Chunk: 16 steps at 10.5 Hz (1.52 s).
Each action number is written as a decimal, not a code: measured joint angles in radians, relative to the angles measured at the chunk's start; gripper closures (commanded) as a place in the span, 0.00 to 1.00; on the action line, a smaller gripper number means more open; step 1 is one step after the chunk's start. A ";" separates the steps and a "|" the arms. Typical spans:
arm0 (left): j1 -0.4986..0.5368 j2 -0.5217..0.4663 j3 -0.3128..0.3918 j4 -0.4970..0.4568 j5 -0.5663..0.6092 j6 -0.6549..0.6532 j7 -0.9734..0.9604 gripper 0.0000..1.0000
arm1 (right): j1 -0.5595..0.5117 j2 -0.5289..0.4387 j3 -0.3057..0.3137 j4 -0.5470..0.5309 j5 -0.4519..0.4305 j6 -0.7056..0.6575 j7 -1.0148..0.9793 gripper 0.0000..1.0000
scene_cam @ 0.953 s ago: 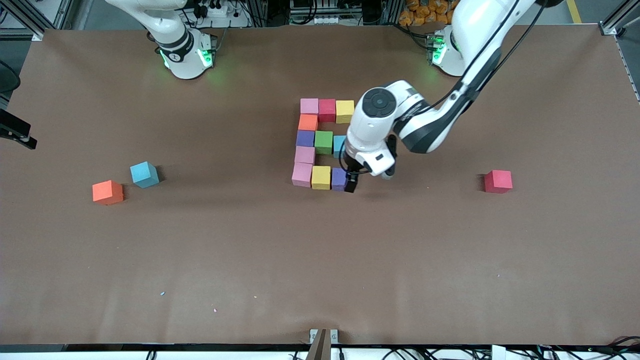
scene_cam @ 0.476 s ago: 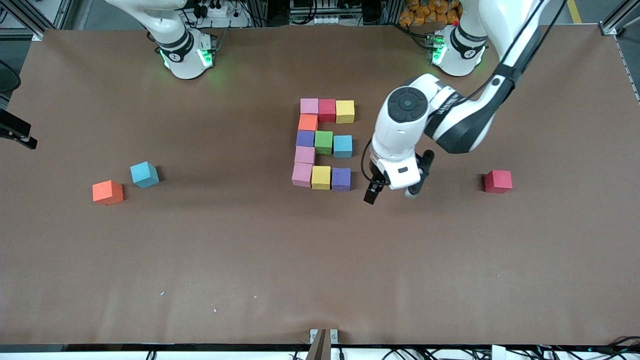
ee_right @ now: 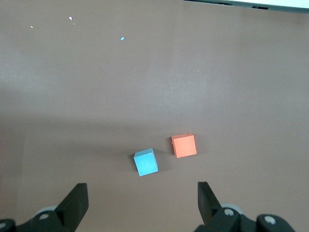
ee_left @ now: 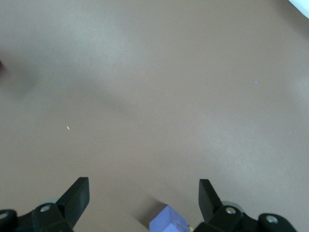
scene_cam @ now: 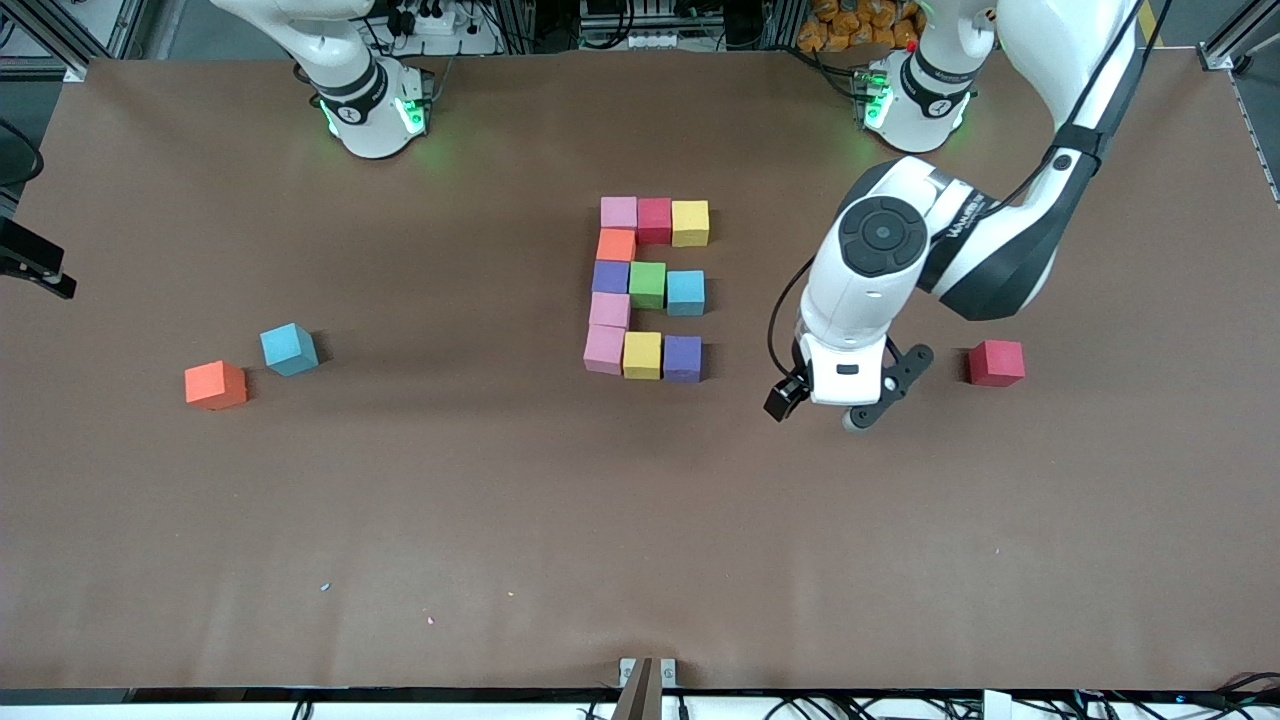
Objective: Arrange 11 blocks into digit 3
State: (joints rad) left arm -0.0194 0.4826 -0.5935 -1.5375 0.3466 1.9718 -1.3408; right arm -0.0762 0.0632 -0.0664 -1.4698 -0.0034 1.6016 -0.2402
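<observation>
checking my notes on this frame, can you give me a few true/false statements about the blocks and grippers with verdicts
1. The left gripper holds a purple block. False: its fingers are open and empty, over bare table.
2. Eleven blocks sit joined in the cluster. True.
3. The loose red block touches the cluster. False: it lies apart, toward the left arm's end.
4. The loose orange block and loose blue block lie toward the right arm's end. True.
5. The right gripper is open. True.

On the brown table [scene_cam: 500, 480], the blocks [scene_cam: 647, 285] are pink, red, yellow, orange, purple, green and blue.
</observation>
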 measured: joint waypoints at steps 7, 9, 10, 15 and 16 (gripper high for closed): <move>-0.036 -0.291 0.315 0.067 -0.345 -0.292 0.786 0.00 | 0.000 0.001 0.005 0.000 0.000 0.000 0.000 0.00; -0.036 -0.376 0.374 0.045 -0.346 -0.339 0.908 0.00 | 0.000 0.001 0.005 0.000 0.000 0.000 0.000 0.00; -0.034 -0.410 0.398 0.026 -0.346 -0.345 0.939 0.00 | 0.000 0.001 0.005 0.000 0.000 0.000 0.000 0.00; 0.023 -0.517 0.474 -0.013 -0.346 -0.421 1.124 0.00 | 0.000 0.001 0.005 0.000 0.000 0.000 0.000 0.00; 0.023 -0.523 0.489 -0.015 -0.346 -0.424 1.145 0.00 | 0.000 0.001 0.005 0.000 0.000 0.000 0.000 0.00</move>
State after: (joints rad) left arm 0.0039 -0.0408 -0.1040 -1.5528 0.0005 1.5477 -0.1961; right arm -0.0761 0.0645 -0.0615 -1.4701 -0.0034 1.6014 -0.2402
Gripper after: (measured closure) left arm 0.000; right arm 0.000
